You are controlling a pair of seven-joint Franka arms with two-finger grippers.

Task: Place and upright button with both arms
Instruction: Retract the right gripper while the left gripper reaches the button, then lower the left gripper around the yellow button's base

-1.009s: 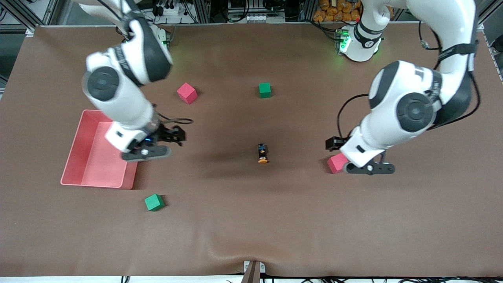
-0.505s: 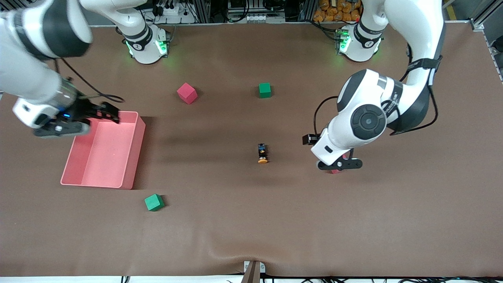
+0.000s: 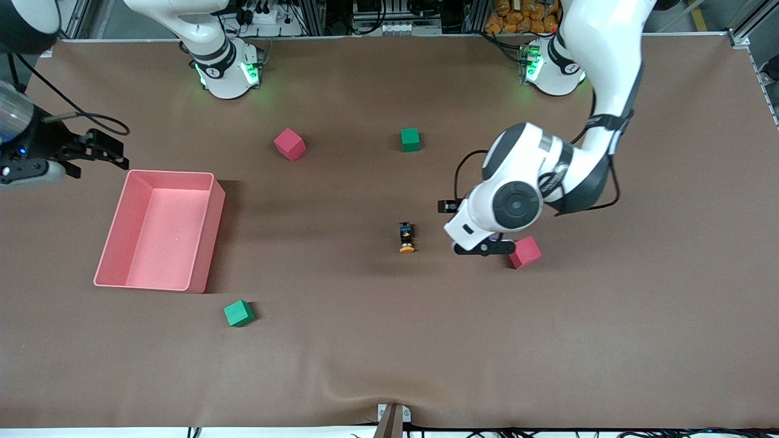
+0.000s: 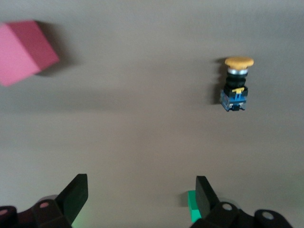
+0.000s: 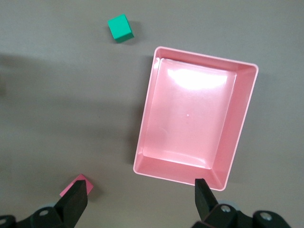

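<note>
The button (image 3: 407, 237) lies on its side on the brown mat near the table's middle, its orange cap toward the front camera. In the left wrist view it shows with its black-and-blue body (image 4: 236, 85). My left gripper (image 3: 482, 247) hangs over the mat between the button and a red cube (image 3: 524, 252); its fingers are hidden under the wrist there. In the left wrist view it (image 4: 141, 194) is open and empty. My right gripper (image 3: 27, 173) is up at the right arm's end of the table, beside the pink bin. In the right wrist view it (image 5: 140, 197) is open and empty.
A pink bin (image 3: 201, 243) stands toward the right arm's end, also in the right wrist view (image 5: 147, 118). A second red cube (image 3: 289, 144) and a green cube (image 3: 410, 139) lie nearer the bases. Another green cube (image 3: 238, 313) lies nearer the front camera than the bin.
My right arm has swung from beside the bin out to the table's end. My left arm has moved from over the red cube toward the button. The button has not moved.
</note>
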